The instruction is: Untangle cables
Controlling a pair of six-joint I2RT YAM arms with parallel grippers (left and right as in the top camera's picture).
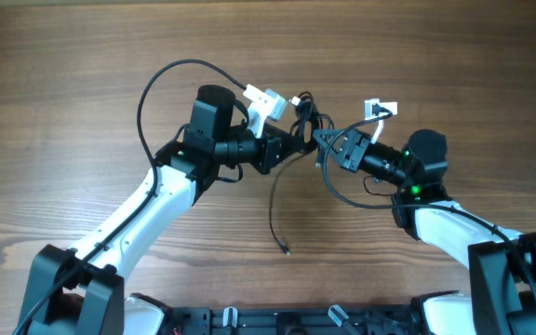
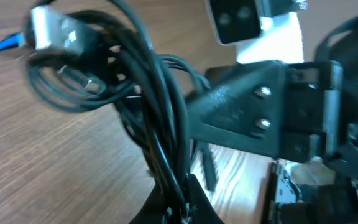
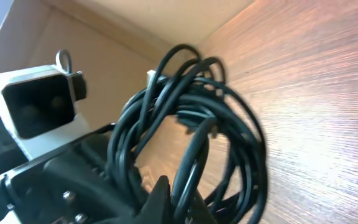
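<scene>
Separation step: my left hand (image 1: 295, 141) and right hand (image 1: 324, 140) are both clamped on the cable bundle (image 1: 307, 113); one tail (image 1: 273, 209) trails toward six o'clock. Next, apparently, a regrasp with my right hand.

Thin black cables (image 1: 304, 117) tangled bundle, one tail trailing.
</scene>
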